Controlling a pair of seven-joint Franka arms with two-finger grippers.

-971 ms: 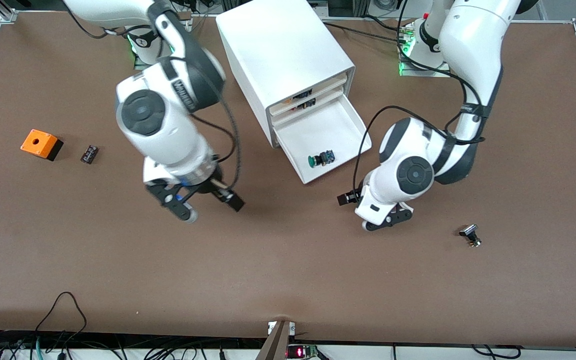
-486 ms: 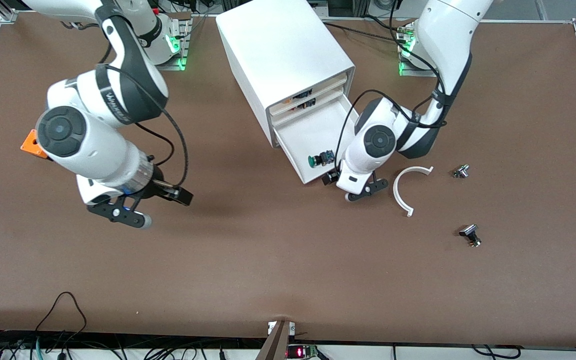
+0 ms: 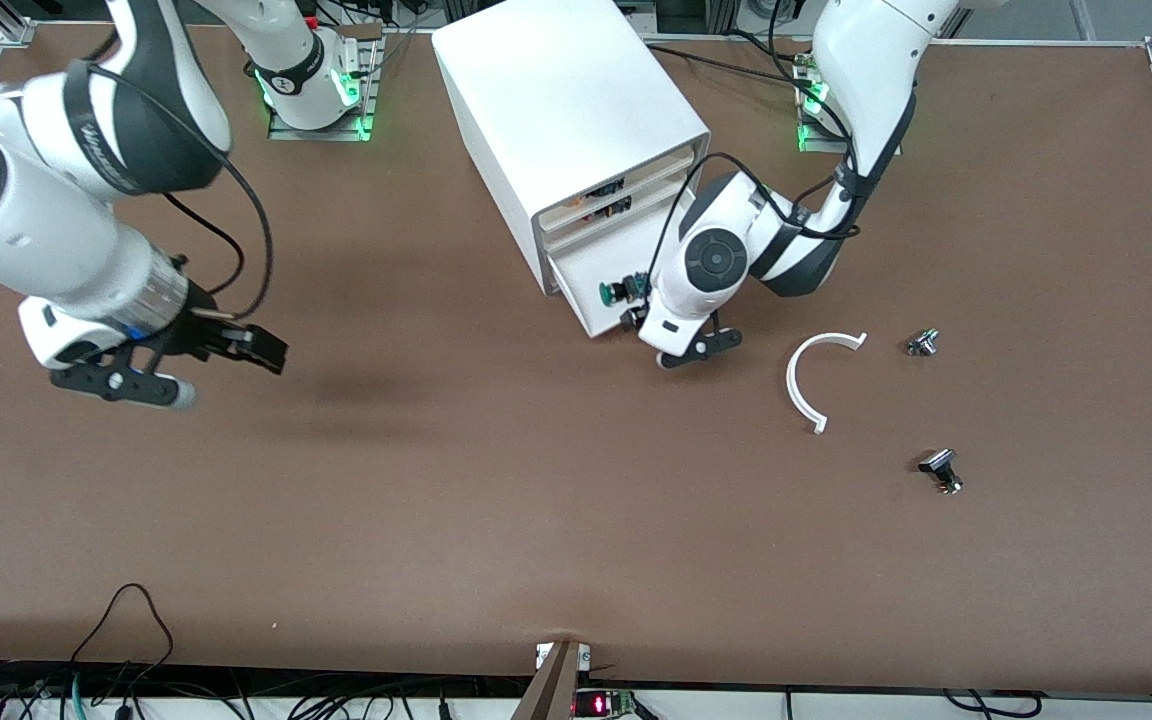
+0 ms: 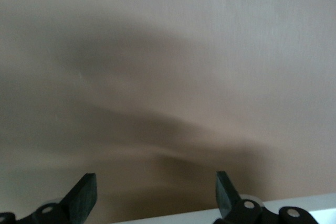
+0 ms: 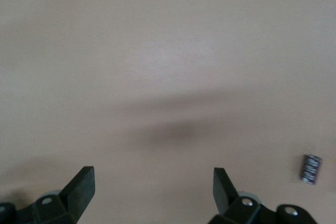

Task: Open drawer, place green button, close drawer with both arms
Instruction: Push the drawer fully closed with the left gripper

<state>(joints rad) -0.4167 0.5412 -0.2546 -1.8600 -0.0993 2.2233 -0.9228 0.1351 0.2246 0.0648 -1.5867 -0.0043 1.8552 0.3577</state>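
Note:
The white cabinet (image 3: pixel 556 90) stands at the middle of the table, near the bases. Its bottommost drawer (image 3: pixel 588 318) is partly out. The green-capped button (image 3: pixel 616 291) lies in it, close to the drawer's front wall. My left gripper (image 3: pixel 664 338) is open and empty, low at the drawer's front toward the left arm's end. In the left wrist view the left gripper (image 4: pixel 156 195) shows brown table and a white edge (image 4: pixel 294 207) between its fingers. My right gripper (image 3: pixel 251 350) is open and empty over bare table at the right arm's end, as the right wrist view (image 5: pixel 152 190) shows.
A white curved strip (image 3: pixel 806 380) and two small metal parts (image 3: pixel 922 343) (image 3: pixel 940 468) lie toward the left arm's end. A small dark part (image 5: pixel 311 169) shows in the right wrist view. The right arm hides the orange box in the front view.
The left gripper moved in against the drawer's front and the drawer slid partway into the cabinet with the button in it. The right arm swung away toward its end of the table.

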